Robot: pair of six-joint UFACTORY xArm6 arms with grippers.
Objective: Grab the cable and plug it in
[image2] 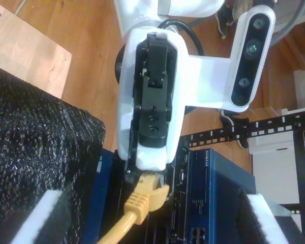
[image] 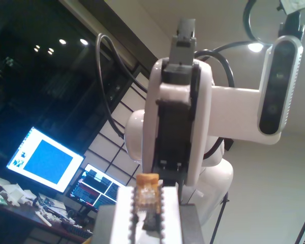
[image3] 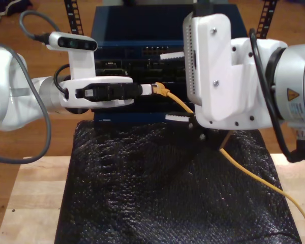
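One plug (image3: 160, 90) of the cable (image3: 254, 178) pinched in my first end effector (image3: 148, 89), long axis level, tip toward the exterior view's left | my second end effector (image3: 169, 86) spread just beside it, cable trailing beneath | network switch (image3: 142, 30) close behind | black padded mat (image3: 157, 183) on wooden bench (image3: 30, 203) below, little side room

A lab or robotics workroom with a wooden floor. A blue network switch (image3: 142, 30) sits in a black equipment rack (image2: 274, 127), directly behind a black foam pad (image3: 168, 188) on a pale wooden bench (image3: 30, 198). Elsewhere, lit computer monitors (image: 46, 160) stand on a cluttered desk below dark windows.
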